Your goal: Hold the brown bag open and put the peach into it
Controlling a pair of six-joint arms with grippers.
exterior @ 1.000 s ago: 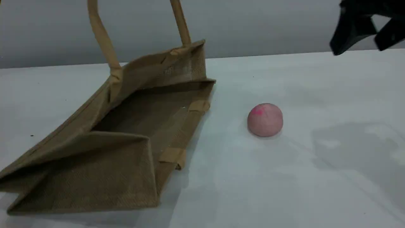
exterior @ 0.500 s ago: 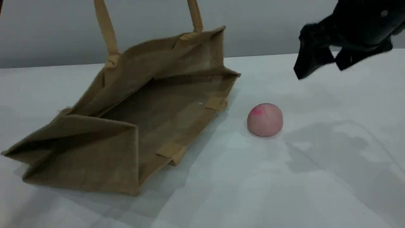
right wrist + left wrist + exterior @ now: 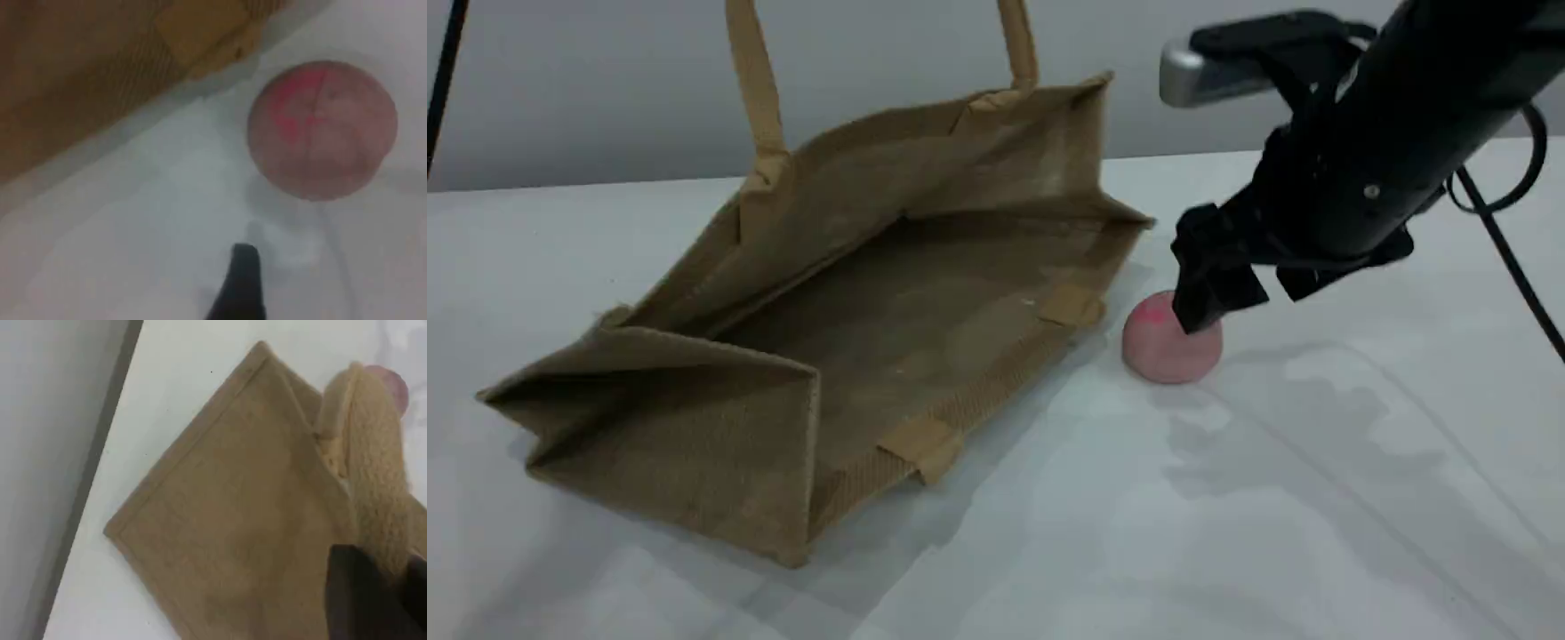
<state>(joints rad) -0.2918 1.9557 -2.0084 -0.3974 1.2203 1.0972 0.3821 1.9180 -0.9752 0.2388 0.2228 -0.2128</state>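
Observation:
The brown bag (image 3: 854, 329) lies on its side on the white table, its mouth gaping toward the peach. One loop handle (image 3: 756, 98) of the bag rises out of the top of the scene view. In the left wrist view my left gripper (image 3: 387, 590) is shut on that handle (image 3: 367, 453), above the bag's wall (image 3: 233, 520). The peach (image 3: 1165, 351) sits just right of the bag's mouth. My right gripper (image 3: 1249, 293) hangs open just above the peach, one finger in front of its top. The right wrist view shows the peach (image 3: 323, 130) ahead of one fingertip (image 3: 241, 283).
The white table (image 3: 1316, 498) stretches bare to the front and right of the peach. A grey wall stands behind. A black cable (image 3: 1507, 244) trails from the right arm, and another thin cable (image 3: 445, 80) hangs at the top left.
The bag has been pulled up and to the right, its mouth now wider and closer to the peach. My right arm has swung down from the upper right to just over the peach.

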